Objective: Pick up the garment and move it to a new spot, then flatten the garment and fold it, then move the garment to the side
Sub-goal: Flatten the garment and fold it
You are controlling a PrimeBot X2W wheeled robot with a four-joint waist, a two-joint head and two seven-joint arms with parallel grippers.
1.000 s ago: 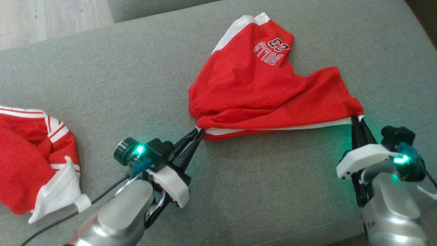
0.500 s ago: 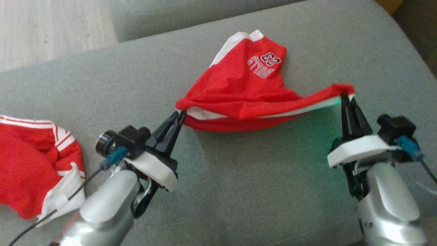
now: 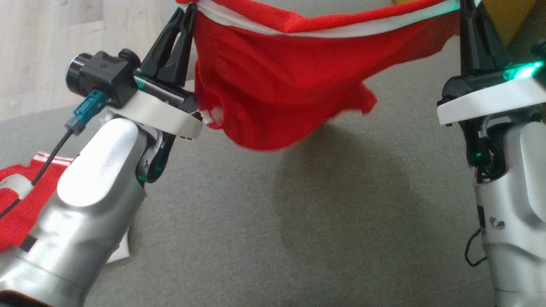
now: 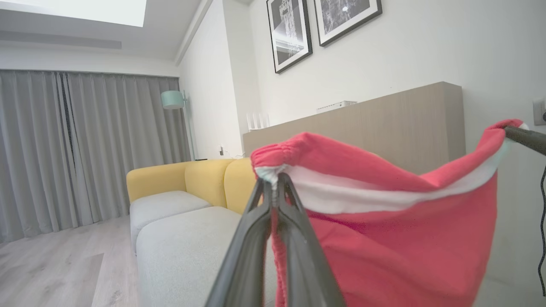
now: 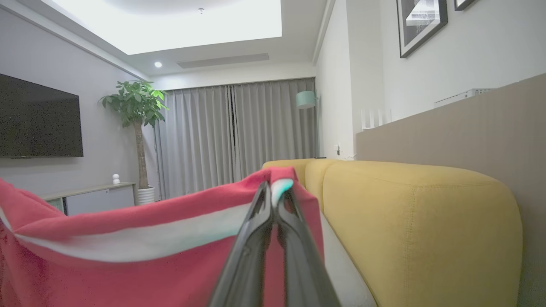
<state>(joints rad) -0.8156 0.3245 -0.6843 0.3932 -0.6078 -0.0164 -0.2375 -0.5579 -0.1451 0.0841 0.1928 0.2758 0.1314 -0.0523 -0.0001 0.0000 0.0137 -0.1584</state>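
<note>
**Garment up off the seat, held by two corners**

The red garment [image 3: 273, 81] hangs in the air above the grey seat [image 3: 298, 238]. It is stretched between the two grippers along its white-striped edge, and its lower part sags free. The left gripper [image 3: 187, 13] pinches one end of that edge, fingers pressed together on the cloth. The right gripper [image 3: 467, 17] pinches the other end the same way. The pick-up looks done, and the carry to a new spot seems to be the step in hand. Laying it down, flattening, folding and moving it aside are all left. Another red garment [image 3: 17, 200] lies on the seat by the left arm.
</note>
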